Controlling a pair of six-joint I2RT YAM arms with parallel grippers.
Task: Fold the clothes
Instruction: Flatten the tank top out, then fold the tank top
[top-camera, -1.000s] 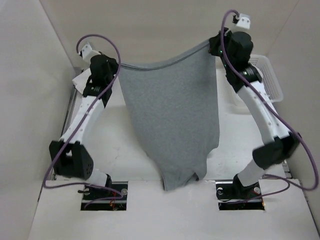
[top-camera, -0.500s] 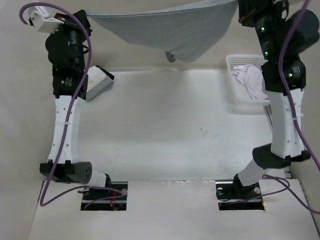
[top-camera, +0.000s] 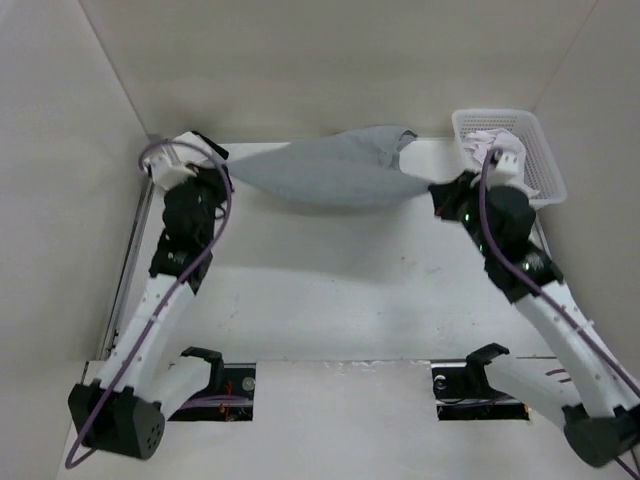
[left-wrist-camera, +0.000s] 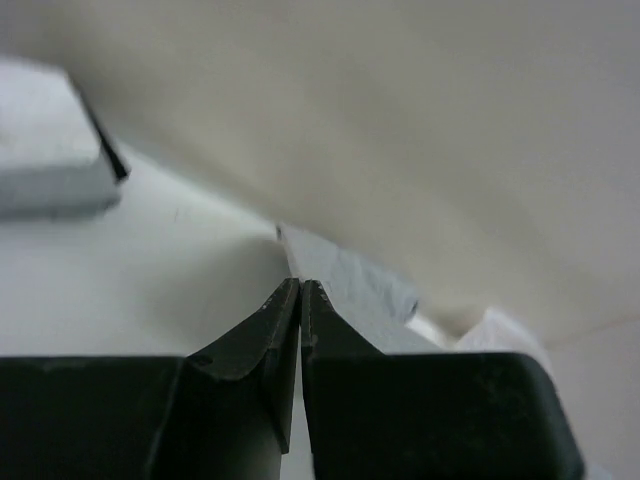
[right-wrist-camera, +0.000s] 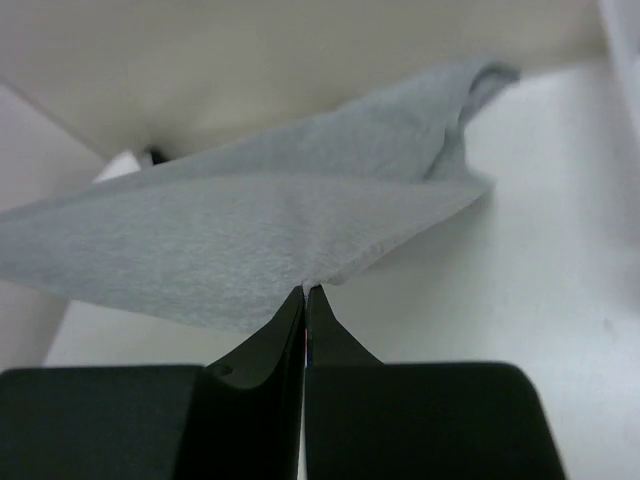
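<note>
Here, a white table (top-camera: 330, 290) fills most of the overhead view, closed in by pale walls (top-camera: 330, 60) at the back and on both sides.

Over its far half a grey T-shirt (top-camera: 320, 172) is strung between the two arms like a shallow hammock. It is pulled out sideways and sags in the middle, and a soft shadow lies on the table nearer the camera. One bunched end of the fabric turns up near the back wall, just left of the basket. Whether that end touches the table cannot be told.

The left arm (top-camera: 160, 300) rises from its base at the near left and reaches to the far left corner. The right arm (top-camera: 560, 320) bends up from the near right and leans in toward the shirt.

A white mesh basket (top-camera: 545, 165) stands in the far right corner with a crumpled white garment (top-camera: 487, 142) inside it. It is close behind the right arm's wrist.

A small box (left-wrist-camera: 45, 140), pale with a dark edge, shows blurred at the far left in the left wrist view.

The left pincer (left-wrist-camera: 301, 290) is pressed nearly closed, and a thin edge of the shirt runs away from its tips. The right pincer (right-wrist-camera: 305, 295) is clamped tight on a fold of the shirt, whose grey cloth spreads out wide just beyond its tips.
</note>
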